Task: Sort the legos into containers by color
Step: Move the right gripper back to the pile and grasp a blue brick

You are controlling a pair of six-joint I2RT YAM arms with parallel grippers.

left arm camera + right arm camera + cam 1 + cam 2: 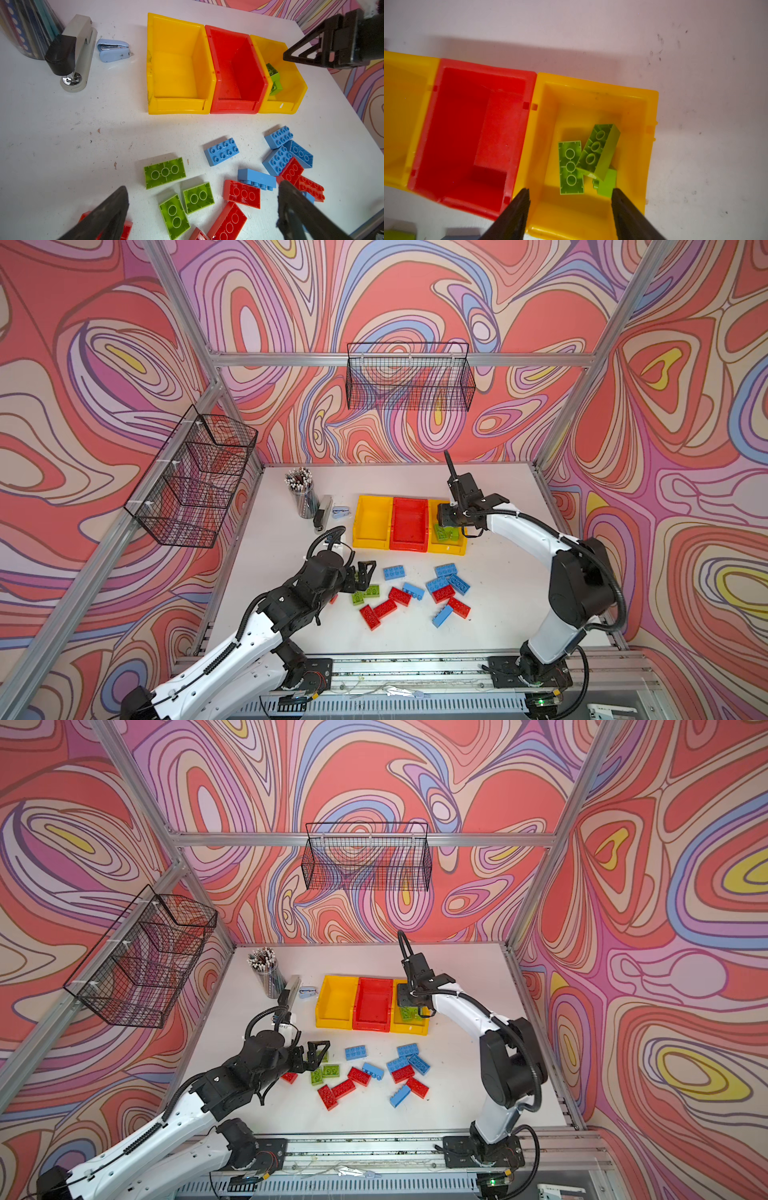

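Observation:
Three joined containers stand in a row at the back: a yellow bin (pixel 371 522), a red bin (pixel 409 524) and a second yellow bin (pixel 453 548). My right gripper (pixel 570 190) hangs open over that second yellow bin (pixel 591 218), with nothing between its fingers. Green legos (pixel 571 168) lie loose in the bin below it. My left gripper (pixel 203 188) is wide open just above three green legos (pixel 164 172) on the table. Blue legos (pixel 221 151) and red legos (pixel 242 194) lie scattered to their right, in both top views (pixel 399 1073).
A clear cup of pens (pixel 301 493), a grey stapler (pixel 323 512) and a small blue stapler (pixel 340 512) stand left of the bins. Black wire baskets hang on the back wall (pixel 409 377) and the left wall (pixel 195 477).

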